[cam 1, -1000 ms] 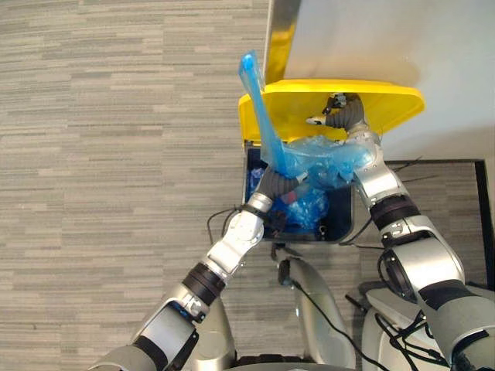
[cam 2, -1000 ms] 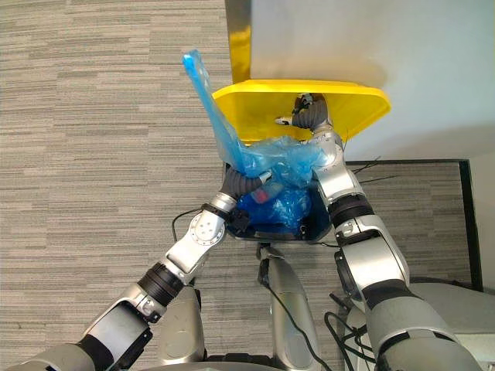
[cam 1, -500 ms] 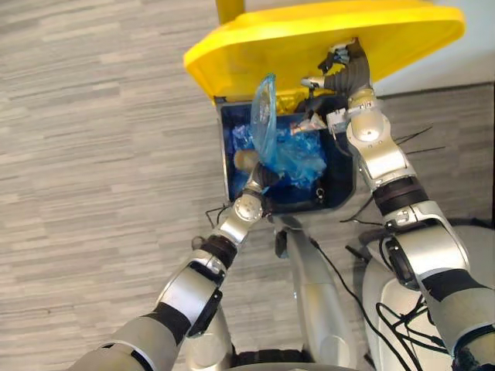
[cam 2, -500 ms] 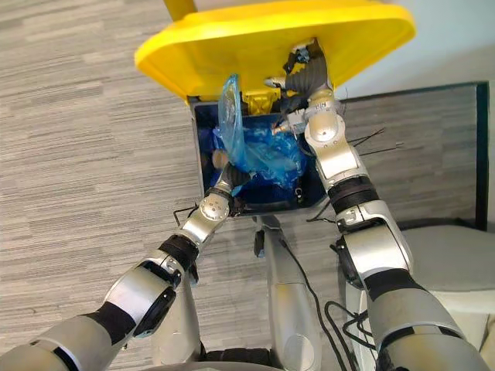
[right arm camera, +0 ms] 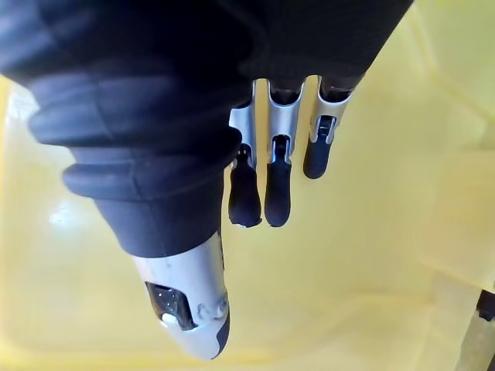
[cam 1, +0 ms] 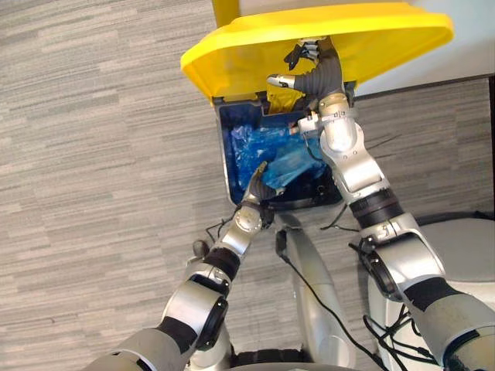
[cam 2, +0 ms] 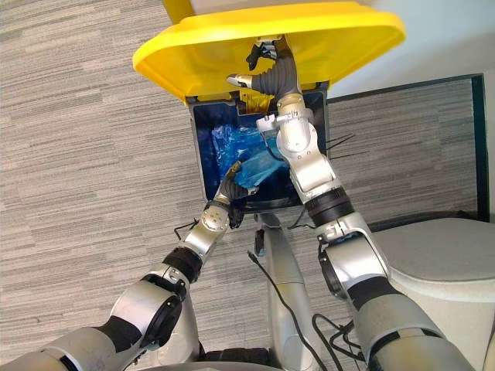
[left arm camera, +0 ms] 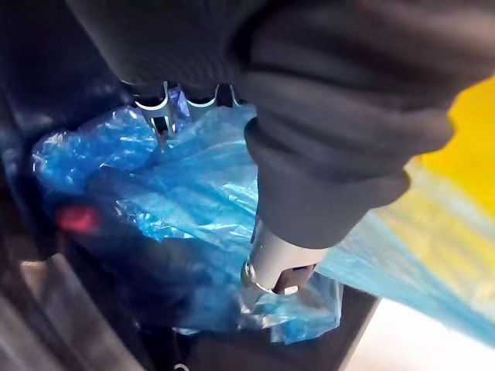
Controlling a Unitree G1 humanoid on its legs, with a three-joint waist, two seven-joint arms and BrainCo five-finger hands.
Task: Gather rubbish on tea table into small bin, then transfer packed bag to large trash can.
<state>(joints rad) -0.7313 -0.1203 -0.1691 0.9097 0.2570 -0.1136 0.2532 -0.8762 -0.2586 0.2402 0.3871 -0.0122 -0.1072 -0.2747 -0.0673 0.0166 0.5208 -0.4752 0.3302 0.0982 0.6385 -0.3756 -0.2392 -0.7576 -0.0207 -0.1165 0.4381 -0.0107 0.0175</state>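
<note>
The large trash can (cam 1: 226,166) stands before me with its yellow lid (cam 1: 247,46) raised. My right hand (cam 1: 313,76) is open, its straight fingers (right arm camera: 271,182) flat against the lid's yellow underside. The packed blue bag (cam 1: 267,151) lies crumpled inside the dark can, something red showing through the plastic (left arm camera: 77,218). My left hand (cam 1: 257,182) hovers at the can's near rim, just over the bag. It is open, with its thumb (left arm camera: 278,263) straight and nothing in its grasp.
Grey wood-patterned floor (cam 1: 93,154) spreads to the left and in front of the can. A yellow post (cam 1: 224,9) and a pale wall (cam 2: 448,39) rise behind it. A dark mat with a black border (cam 2: 433,131) lies to the right.
The blue bag, held up over the can's rim a second ago, has dropped inside. My left hand has let go of it and opened. My right hand stays on the lid; the view has shifted.
</note>
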